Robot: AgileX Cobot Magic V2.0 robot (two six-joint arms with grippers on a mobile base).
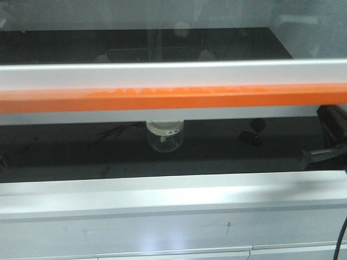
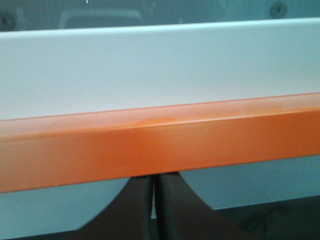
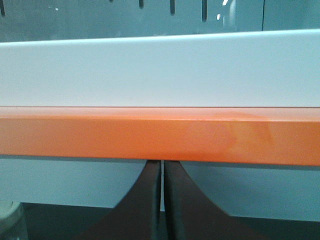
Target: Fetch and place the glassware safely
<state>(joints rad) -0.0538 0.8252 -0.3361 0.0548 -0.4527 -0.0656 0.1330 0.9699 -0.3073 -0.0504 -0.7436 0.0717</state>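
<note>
Jaws, left and right, pressed together facing orange rail [image 1: 173, 97]; jar [image 1: 164, 137] below.

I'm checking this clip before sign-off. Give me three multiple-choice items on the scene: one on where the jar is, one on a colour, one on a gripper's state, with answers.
1. Where does the glass jar stand?
A. On the dark shelf under the orange beam
B. On the floor
C. Inside a cardboard box

2. What colour is the jar's lid?
A. Red
B. Black
C. Cream-white

3. What state is the right gripper in?
A. Wide open
B. Shut, holding nothing
C. Shut on the jar

Answers:
1 A: the front view shows it standing just below the beam.
2 C: the lid looks pale above the clear glass.
3 B: the right wrist view shows its jaws closed to a thin slit with nothing between them.
</note>
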